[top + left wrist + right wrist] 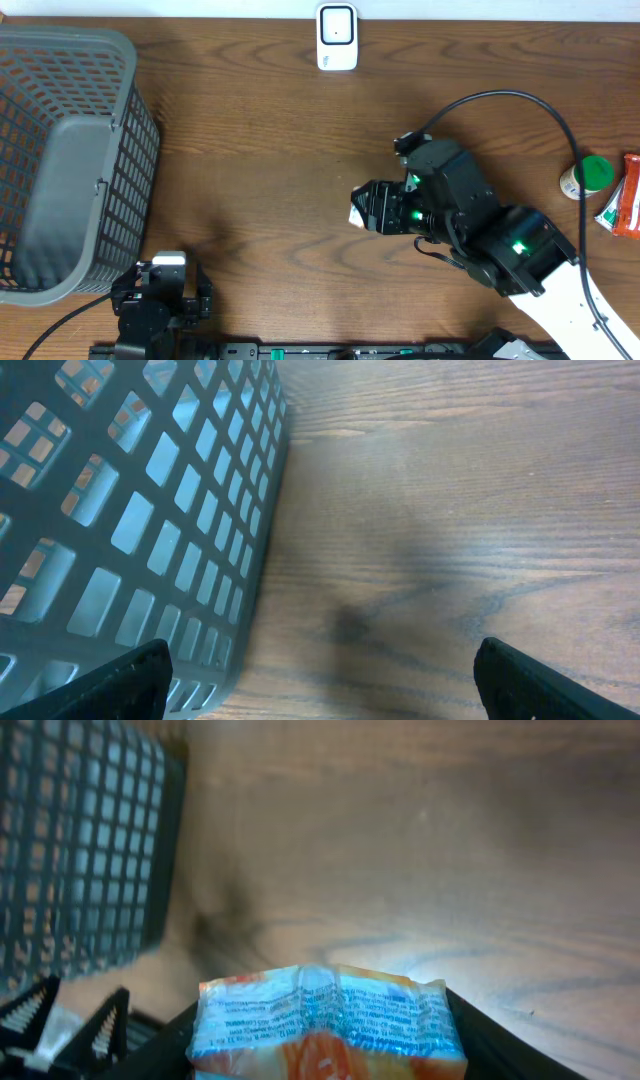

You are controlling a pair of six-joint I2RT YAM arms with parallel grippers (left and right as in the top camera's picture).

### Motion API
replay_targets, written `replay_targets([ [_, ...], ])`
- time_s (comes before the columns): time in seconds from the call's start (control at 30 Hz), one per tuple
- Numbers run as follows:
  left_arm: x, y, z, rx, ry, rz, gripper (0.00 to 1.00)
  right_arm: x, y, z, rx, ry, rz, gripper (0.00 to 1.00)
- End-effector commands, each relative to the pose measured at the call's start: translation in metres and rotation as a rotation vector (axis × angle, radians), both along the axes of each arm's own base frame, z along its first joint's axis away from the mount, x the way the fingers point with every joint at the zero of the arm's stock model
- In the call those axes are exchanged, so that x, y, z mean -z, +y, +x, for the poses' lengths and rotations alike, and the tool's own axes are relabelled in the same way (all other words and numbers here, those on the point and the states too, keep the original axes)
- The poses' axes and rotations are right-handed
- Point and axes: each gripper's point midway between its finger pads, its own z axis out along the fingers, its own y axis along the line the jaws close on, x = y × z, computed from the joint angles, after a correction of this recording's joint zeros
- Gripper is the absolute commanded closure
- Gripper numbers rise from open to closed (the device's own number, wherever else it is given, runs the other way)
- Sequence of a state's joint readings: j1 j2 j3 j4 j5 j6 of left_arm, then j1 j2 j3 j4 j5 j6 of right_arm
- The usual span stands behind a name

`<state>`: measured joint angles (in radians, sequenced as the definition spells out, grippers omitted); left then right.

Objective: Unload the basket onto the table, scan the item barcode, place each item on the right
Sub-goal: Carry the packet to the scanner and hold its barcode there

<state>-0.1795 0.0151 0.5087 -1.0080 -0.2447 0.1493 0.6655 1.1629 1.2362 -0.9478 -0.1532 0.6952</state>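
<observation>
The right claw [366,207] grips a crinkled orange, blue and white foil packet [325,1020] by its lower part, over the brown wooden worktop [260,150], a little right of its middle. The packet juts forward out of the claw with a printed face exposed, likely so that its code can be turned to the small white barcode scanner [337,37], which stands at the far edge, well apart from it. The left claw [322,685] hangs wide open and empty at the near edge, just beside the grey plastic lattice basket [70,150] at the left edge, probably parked out of the way. Only the overhead view shows the scanner and, at the right edge, a green-capped bottle [587,174] and a red snack pouch [628,195]; there the foil packet is a mere pale sliver. Only the right wrist view shows its fine blue print, though blur hides whether a barcode lies among it
</observation>
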Motion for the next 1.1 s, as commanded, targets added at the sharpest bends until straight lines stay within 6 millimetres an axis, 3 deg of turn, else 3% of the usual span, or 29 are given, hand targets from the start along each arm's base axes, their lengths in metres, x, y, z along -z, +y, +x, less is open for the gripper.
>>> replay_targets([
  [0.0,-0.001,0.001,0.0,-0.013,-0.007,-0.011,0.05,0.007,0.01,-0.01,-0.122,0.092,0.044,0.41],
  [0.17,-0.001,0.001,0.0,-0.013,-0.007,-0.011,0.05,0.014,0.014,-0.008,-0.21,0.225,0.171,0.41],
  [0.33,-0.001,0.001,0.0,-0.013,-0.007,-0.011,0.05,0.027,0.01,0.018,-0.209,0.246,0.209,0.42],
  [0.47,-0.001,0.001,0.0,-0.013,-0.006,-0.01,0.05,0.02,0.021,0.066,-0.235,0.052,0.241,0.42],
  [0.57,-0.001,0.001,0.0,-0.013,-0.007,-0.011,0.05,-0.004,0.033,0.11,-0.275,-0.192,0.278,0.45],
  [0.67,-0.001,0.001,0.0,-0.013,-0.007,-0.011,0.05,-0.017,0.041,0.141,-0.281,-0.351,0.289,0.46],
  [0.87,-0.001,0.001,0.0,-0.013,-0.007,-0.011,0.05,-0.007,0.04,0.211,-0.206,-0.608,0.163,0.49],
  [1.07,-0.001,0.001,0.0,-0.013,-0.007,-0.011,0.05,0.002,0.04,0.273,-0.117,-0.87,0.091,0.45],
])
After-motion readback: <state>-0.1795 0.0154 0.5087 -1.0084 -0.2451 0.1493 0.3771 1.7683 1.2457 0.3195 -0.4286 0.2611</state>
